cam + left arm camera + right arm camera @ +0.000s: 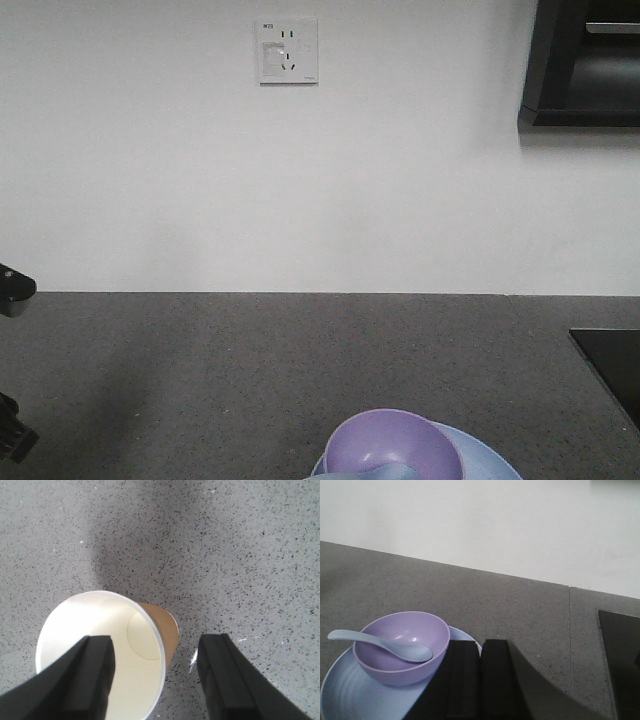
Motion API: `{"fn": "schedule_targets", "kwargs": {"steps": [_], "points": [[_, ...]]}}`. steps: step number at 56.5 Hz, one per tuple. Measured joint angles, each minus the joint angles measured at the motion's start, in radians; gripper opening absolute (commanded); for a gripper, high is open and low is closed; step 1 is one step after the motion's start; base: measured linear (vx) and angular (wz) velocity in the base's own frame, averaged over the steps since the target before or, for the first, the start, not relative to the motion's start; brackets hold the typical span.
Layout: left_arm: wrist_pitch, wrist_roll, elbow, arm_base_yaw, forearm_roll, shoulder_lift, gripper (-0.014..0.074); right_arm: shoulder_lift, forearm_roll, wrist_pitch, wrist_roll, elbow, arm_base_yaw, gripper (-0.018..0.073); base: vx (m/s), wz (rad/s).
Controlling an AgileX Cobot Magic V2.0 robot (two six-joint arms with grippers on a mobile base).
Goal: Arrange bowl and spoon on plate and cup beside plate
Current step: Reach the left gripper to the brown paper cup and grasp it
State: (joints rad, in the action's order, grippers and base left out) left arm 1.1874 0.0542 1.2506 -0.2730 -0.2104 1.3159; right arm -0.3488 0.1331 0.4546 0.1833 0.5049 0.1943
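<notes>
A lilac bowl [415,625] stands on the light blue plate [350,690], with the pale blue spoon [395,647] lying in it, handle out over the left rim. My right gripper [480,645] is shut and empty, just right of the bowl over the plate's right edge. In the front view the bowl [400,440], plate [490,455] and spoon [385,470] sit at the bottom centre. The brown paper cup [95,630] stands upright on the counter. My left gripper [156,647] is open above it, one finger over the cup's inside, the other outside its right wall.
The grey speckled counter [200,370] runs back to a white wall with a socket [288,50]. A black inset panel [610,365] lies at the right. A dark cabinet [580,60] hangs at the upper right. Dark arm parts [12,290] show at the left edge.
</notes>
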Motion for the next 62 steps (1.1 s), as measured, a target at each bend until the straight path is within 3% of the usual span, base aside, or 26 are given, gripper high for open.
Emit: {"fn": "schedule_targets", "kwargs": {"steps": [24, 29, 38, 54, 62], "points": [[0.024, -0.024, 0.0, 0.0, 0.0, 0.113, 0.0401, 0.0, 0.0, 0.001, 0.0, 0.0, 0.0, -0.0008, 0.0, 0.0], [0.024, -0.024, 0.0, 0.0, 0.0, 0.134, 0.0296, 0.0, 0.0, 0.001, 0.0, 0.0, 0.0, -0.0008, 0.0, 0.0], [0.021, -0.024, 0.0, 0.0, -0.005, 0.143, -0.0002, 0.0, 0.0, 0.001, 0.0, 0.0, 0.0, -0.0008, 0.0, 0.0], [-0.005, -0.005, 0.018, -0.01, -0.042, 0.143, -0.0004, 0.0, 0.0, 0.003, 0.0, 0.0, 0.0, -0.0008, 0.0, 0.0], [-0.005, 0.014, 0.096, -0.076, -0.043, 0.143, -0.0003, 0.0, 0.0, 0.003, 0.0, 0.0, 0.0, -0.0008, 0.0, 0.0]]}}
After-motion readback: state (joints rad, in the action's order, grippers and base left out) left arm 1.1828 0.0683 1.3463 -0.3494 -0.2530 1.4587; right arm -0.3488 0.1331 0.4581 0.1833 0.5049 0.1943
